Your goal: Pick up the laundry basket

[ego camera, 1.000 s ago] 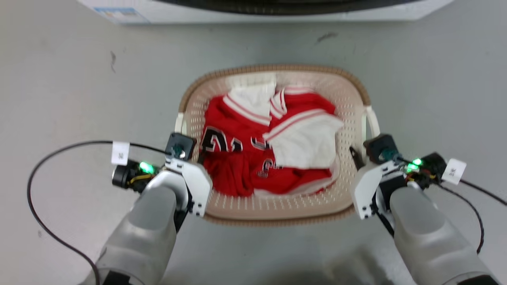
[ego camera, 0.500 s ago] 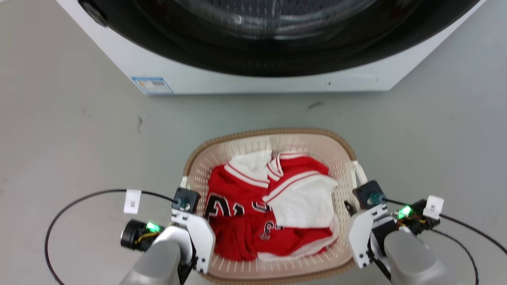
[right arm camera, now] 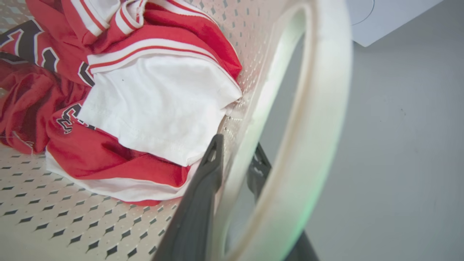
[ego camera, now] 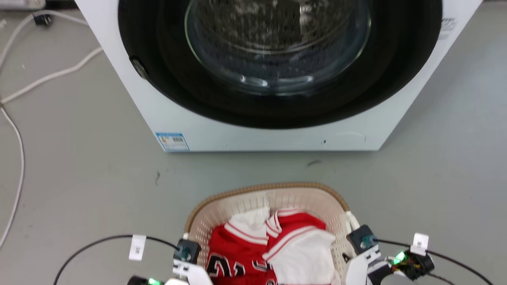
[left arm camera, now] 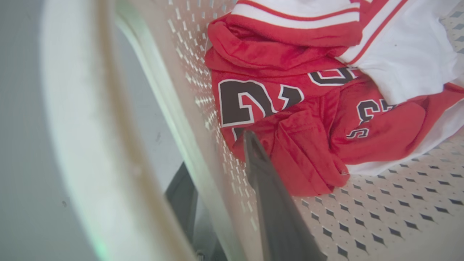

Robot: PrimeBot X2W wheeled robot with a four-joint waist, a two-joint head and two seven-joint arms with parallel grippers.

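dark fingers [left arm camera: 275, 203], black tagged cables [ego camera: 119, 236], green lights [ego camera: 398, 258]

The cream perforated plastic laundry basket [ego camera: 237, 206], rounded-rectangular with a brown woven-look rim [ego camera: 253, 186] and a white loop handle [ego camera: 350, 221] on each side, stands upright low in the head view, its near half cut off by the frame. It is in front of the white washing machine [ego camera: 277, 136], apart from it. Crumpled red and white garments [ego camera: 273, 245] lie inside. The left gripper [left arm camera: 215, 150] and right gripper [right arm camera: 237, 143] each straddle a side wall, one finger inside, one outside.
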